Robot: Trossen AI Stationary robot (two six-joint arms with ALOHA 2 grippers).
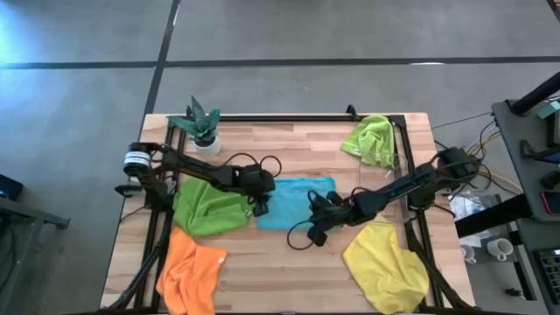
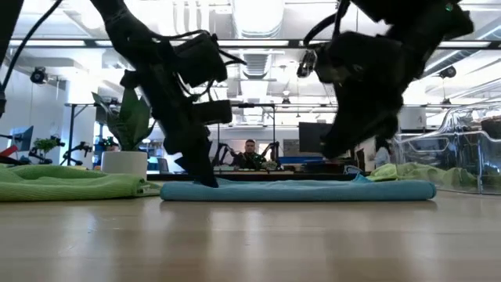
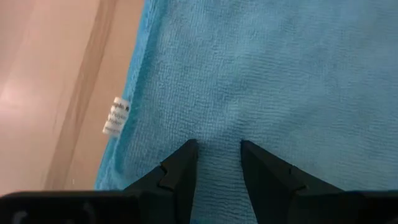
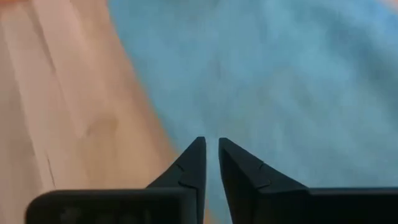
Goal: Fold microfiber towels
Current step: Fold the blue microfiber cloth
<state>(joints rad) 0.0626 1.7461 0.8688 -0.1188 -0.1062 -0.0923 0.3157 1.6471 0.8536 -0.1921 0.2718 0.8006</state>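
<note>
Blue towel point(image 3: 273, 74) fills the space just ahead of my left tool point(image 3: 217, 149), whose fingers stand a little apart with their tips pressed onto the cloth near its edge; a small white label point(image 3: 115, 116) sticks out of that edge beside the bare wooden surface point(image 3: 43, 87). My right tool point(image 4: 210, 144) sits at the opposite side of the same towel, its fingers drawn nearly together with only a slit between them; whether any cloth is caught in that slit I cannot tell. From above, the blue towel lies flat between my two tools. Behind my left tool lies the darker green towel point(image 1: 208, 210), with the orange towel point(image 1: 191, 273) beyond it. Near my right tool lies the yellow towel point(image 1: 383, 262), and the lime green towel point(image 1: 372, 140) sits farther off.
</note>
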